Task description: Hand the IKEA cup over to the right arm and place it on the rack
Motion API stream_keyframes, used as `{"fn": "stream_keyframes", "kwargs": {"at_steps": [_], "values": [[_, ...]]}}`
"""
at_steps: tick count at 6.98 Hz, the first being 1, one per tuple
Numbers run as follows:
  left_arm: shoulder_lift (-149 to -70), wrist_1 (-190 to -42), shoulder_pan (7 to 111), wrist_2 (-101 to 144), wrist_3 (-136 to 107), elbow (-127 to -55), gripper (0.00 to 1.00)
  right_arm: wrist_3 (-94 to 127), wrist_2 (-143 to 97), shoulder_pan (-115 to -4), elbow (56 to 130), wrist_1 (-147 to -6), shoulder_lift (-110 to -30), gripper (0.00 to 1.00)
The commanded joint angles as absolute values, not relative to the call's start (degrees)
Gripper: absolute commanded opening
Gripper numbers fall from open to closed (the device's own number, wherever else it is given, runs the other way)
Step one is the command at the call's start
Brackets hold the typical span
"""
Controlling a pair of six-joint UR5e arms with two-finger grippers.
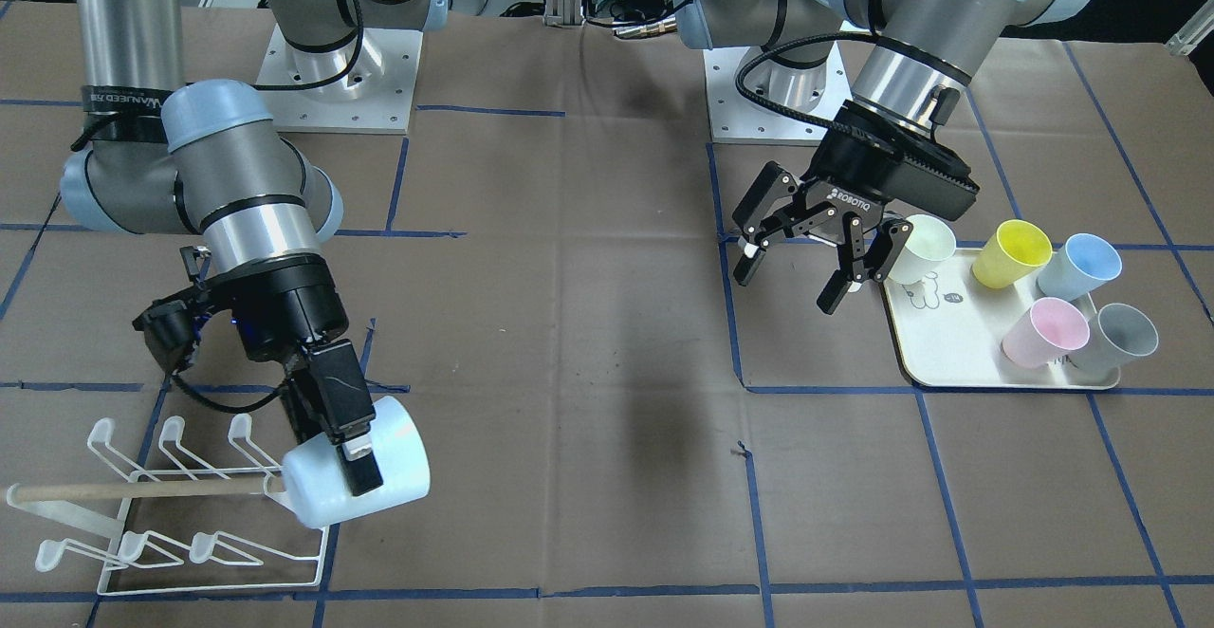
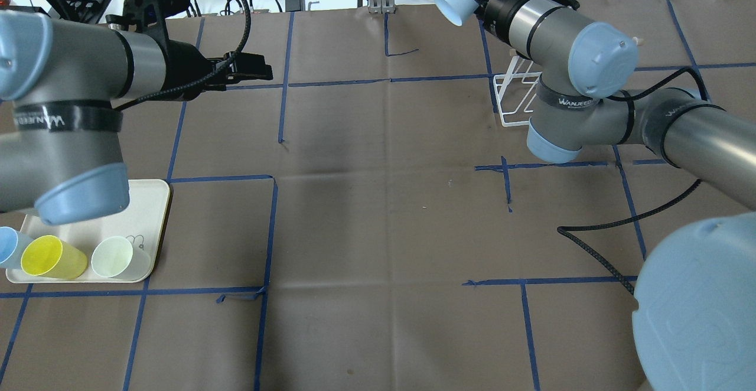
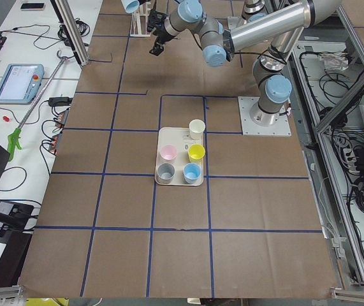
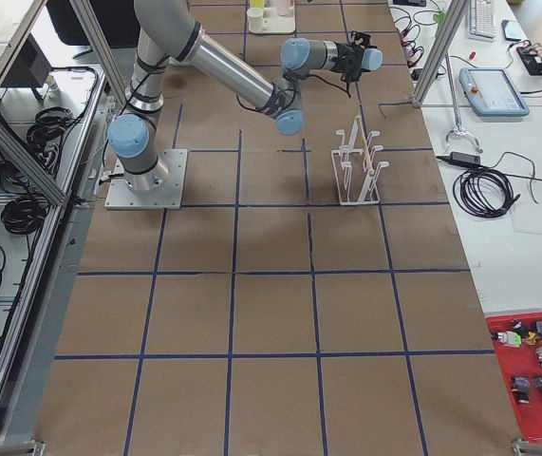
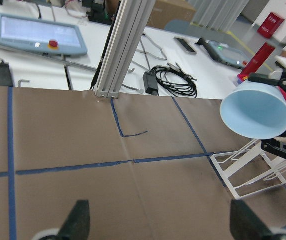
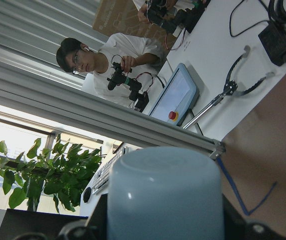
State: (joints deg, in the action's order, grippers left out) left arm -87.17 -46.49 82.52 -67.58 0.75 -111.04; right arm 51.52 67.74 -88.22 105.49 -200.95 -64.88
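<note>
Now | right claw clamped on pale blue cup, tilted above rack | left claw open, empty

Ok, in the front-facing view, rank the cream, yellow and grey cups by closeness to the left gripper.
1. Cream cup, on the tray corner beside the left gripper.
2. Yellow cup, next along that row.
3. Grey cup, tray's far corner.

Middle of the tabletop, between rack and tray: wide open passage. Rack side: right gripper with blue cup blocks the near end of the wooden handle; prongs rise on both sides of it. Tray side: cups crowd the tray; left gripper, jaws apart, hangs just beside the white cup at the corner.
</note>
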Motion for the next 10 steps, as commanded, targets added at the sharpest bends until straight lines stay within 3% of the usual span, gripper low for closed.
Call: {"fn": "stream_keyframes", "kwargs": {"at_steps": [1,3,5,10], "values": [[-88.2,-68.8,84.5,-78.1,0.5,-101.0,0.98,25.7,73.7,-85.2,105.6,-205.0,-64.8,0.44],[-91.0,-82.8,90.7,-89.9,0.4,-92.2,0.99,14.6,76.5,-83.5,105.6,-206.0,-64.2,0.39],[-90.8,-84.5,91.0,-91.2,0.5,-91.9,0.99,7.7,78.2,-82.8,104.3,-216.6,-58.1,0.39],[-90.1,-85.1,89.0,-90.8,2.0,-93.3,0.99,1.4,78.0,-81.0,105.8,-222.8,-52.5,0.40]]}}
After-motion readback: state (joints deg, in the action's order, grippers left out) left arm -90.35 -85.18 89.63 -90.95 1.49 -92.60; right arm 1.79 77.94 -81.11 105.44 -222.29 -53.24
